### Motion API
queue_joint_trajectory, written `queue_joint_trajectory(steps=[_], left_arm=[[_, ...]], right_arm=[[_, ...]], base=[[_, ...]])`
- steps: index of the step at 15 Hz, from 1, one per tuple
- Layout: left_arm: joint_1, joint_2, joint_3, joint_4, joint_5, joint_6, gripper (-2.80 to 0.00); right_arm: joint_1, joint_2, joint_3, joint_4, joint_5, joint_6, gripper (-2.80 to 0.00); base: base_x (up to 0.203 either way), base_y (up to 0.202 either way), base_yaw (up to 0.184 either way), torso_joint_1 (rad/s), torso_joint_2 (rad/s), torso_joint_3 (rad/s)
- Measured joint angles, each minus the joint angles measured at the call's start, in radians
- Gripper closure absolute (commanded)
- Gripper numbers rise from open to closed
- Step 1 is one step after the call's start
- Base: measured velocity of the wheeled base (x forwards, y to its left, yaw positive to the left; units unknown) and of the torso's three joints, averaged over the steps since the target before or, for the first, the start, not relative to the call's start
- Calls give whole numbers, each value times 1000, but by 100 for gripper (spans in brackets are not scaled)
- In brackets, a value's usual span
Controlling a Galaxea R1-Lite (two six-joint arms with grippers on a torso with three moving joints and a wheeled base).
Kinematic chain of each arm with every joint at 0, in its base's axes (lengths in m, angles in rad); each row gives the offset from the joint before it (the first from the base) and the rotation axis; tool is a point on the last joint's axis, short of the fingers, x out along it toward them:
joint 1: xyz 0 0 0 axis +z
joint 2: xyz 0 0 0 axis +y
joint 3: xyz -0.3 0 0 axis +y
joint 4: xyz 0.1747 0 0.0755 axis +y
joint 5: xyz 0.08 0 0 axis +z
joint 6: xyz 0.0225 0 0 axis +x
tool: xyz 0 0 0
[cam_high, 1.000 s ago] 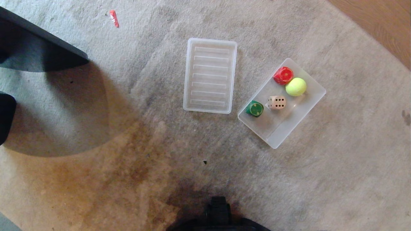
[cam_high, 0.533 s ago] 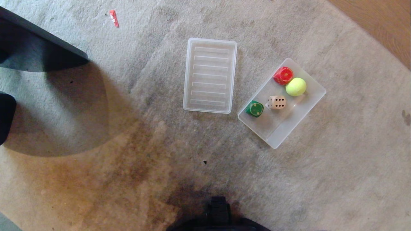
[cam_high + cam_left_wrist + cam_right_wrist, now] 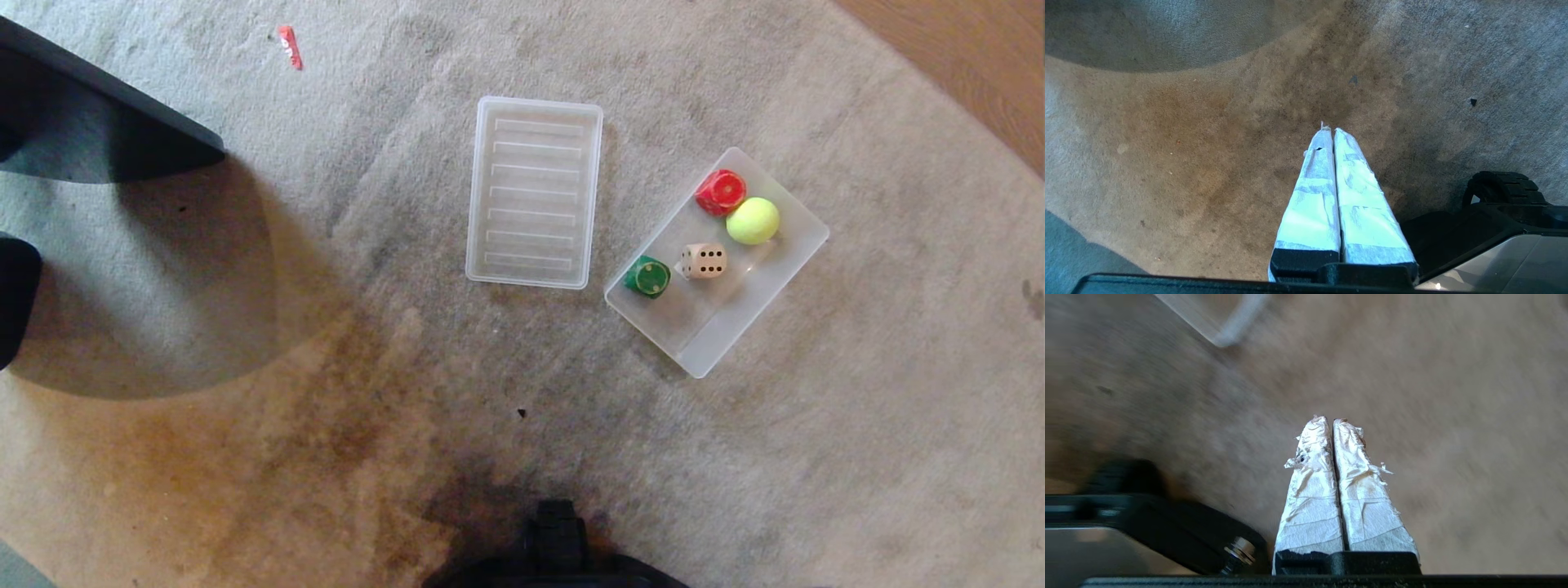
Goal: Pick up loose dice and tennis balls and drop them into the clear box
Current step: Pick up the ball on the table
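1. Nearest to the robot base, the left gripper (image 3: 1329, 130) and the right gripper (image 3: 1329, 419) hang over the bare carpet (image 3: 326, 457), both clenched on nothing.
2. Farther, the clear box (image 3: 702, 339) holds the beige die (image 3: 704, 260) and one tennis ball (image 3: 752, 220), beside a green die (image 3: 648, 276) and a red die (image 3: 720, 192).
3. No loose piece shows outside the box, so the task looks nearly finished; the next move needs a search.
4. The ribbed lid (image 3: 533, 192) lies just beside the box, blocking nothing.
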Motion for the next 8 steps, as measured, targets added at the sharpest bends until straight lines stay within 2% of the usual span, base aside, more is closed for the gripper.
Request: queue_joint_trajectory(steps=[3,8], left_arm=[[0,0,0,0,0,0,0],[0,0,0,0,0,0,0]], right_arm=[[4,-46,0,-4,29,1,0],[2,-66,0,48,0,-2,0]], base=[[0,0,0,0,0,0],[0,0,0,0,0,0]])
